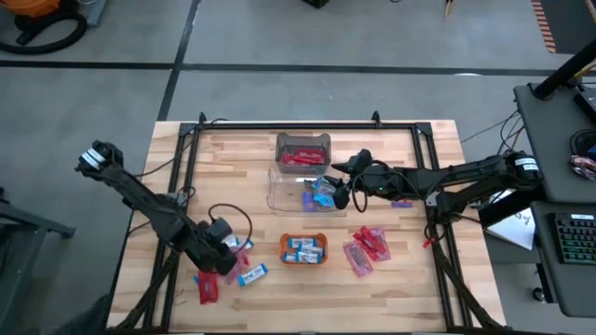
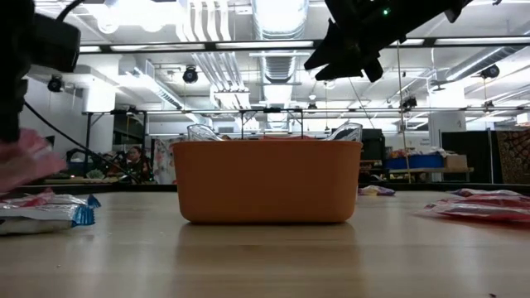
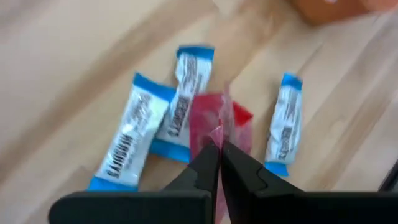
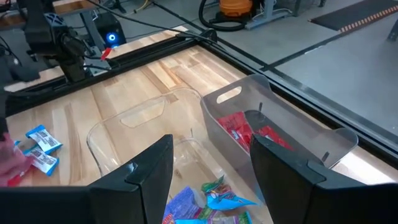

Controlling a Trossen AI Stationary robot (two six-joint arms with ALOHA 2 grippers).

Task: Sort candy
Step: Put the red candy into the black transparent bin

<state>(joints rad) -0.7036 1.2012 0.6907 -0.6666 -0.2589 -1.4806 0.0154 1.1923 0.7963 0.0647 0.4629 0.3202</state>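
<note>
Left gripper (image 3: 219, 149) is pinched shut, seemingly on a red packet (image 3: 219, 121) among blue-and-white bars (image 3: 184, 93).

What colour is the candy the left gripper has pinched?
Red. The left gripper is shut on a red packet; the left wrist view shows it best.

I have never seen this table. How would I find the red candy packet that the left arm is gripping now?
Start at the small orange tray near the table's front edge and look toward the left arm. Its gripper is down among a few blue-and-white bars. The red packet is pinched between its closed fingers; it is the red piece held above those bars.
</note>
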